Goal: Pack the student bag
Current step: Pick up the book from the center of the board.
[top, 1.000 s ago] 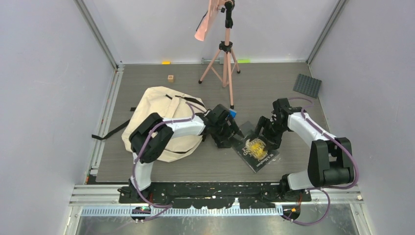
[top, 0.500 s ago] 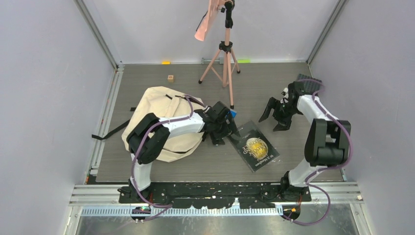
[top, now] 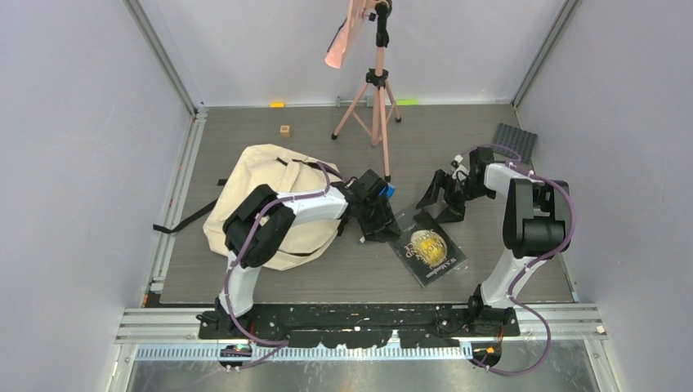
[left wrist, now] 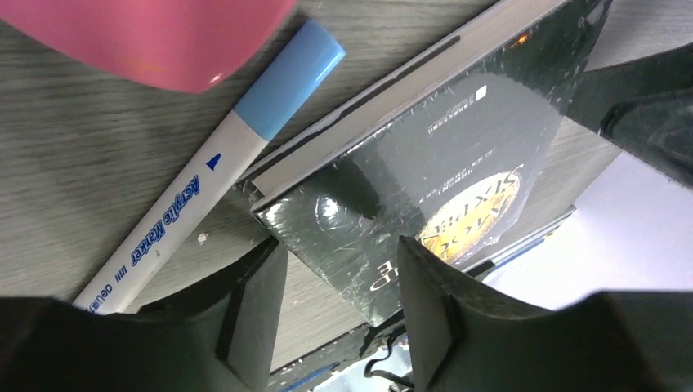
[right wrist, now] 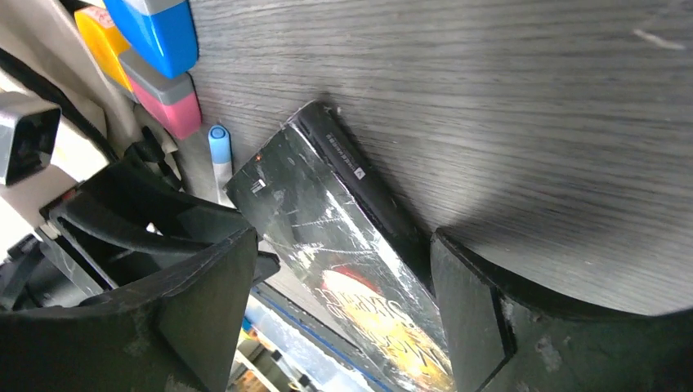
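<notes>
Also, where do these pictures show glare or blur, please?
Left wrist view: the glossy book carries pale reflections, and the left gripper, close to the lens, looks soft. Right wrist view: white glare streaks on the same cover. Top external view: evenly lit, sharp.

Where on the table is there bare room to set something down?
Bare table lies along the near edge, in front of the student bag and book, and far back between the wooden cube and tripod. Crowded between bag and book: left gripper, marker, blocks.

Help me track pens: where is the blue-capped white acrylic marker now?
Left wrist view: the marker lies flat on the grey table, left of the glossy black book's corner, cap beside a pink object.
</notes>
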You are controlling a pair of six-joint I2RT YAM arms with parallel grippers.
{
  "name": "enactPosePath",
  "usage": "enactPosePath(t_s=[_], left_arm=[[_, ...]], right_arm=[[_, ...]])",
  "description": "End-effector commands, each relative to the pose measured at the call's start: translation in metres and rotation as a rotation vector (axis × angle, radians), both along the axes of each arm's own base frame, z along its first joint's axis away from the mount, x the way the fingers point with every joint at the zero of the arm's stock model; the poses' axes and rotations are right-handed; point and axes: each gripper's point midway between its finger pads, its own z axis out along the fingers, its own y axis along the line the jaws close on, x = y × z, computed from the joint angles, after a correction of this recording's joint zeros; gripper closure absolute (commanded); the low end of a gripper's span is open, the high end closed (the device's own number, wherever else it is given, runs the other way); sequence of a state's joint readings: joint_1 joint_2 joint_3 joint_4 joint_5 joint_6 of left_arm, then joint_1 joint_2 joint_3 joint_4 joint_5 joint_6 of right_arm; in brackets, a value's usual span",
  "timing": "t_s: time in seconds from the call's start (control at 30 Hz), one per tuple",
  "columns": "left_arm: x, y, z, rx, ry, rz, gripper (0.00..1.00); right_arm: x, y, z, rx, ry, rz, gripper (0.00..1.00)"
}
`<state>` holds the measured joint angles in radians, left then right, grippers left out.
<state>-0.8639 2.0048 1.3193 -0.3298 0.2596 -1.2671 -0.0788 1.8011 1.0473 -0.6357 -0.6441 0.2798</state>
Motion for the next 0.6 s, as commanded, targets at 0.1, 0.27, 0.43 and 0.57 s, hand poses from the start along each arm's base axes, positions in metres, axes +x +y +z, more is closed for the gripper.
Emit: enactPosePath(t_s=[0.1, 0.27, 0.43, 0.57], left_arm=[[0.005, 0.005, -0.031, 0.028, 0.021, -0.066, 0.64], [0.013, 0.005, -0.036, -0.017, -0.015, -0.105, 0.78], [0.022, 0.007, -0.038, -0.044, -0.063, -0.154, 0.82], [0.022, 0.006, -0.040, -0.075, -0.077, -0.176, 0.89]], right_arm=[[-0.022, 0.040, 0.000, 0.141, -0.002, 0.137, 0.20], [-0.040, 0.059, 0.021, 0.194, 0.006, 0.175, 0.26], [-0.057, 0.065, 0.047, 0.211, 0.004, 0.154, 0.33], [-0.061, 0.067, 0.077, 0.205, -0.065, 0.127, 0.36]])
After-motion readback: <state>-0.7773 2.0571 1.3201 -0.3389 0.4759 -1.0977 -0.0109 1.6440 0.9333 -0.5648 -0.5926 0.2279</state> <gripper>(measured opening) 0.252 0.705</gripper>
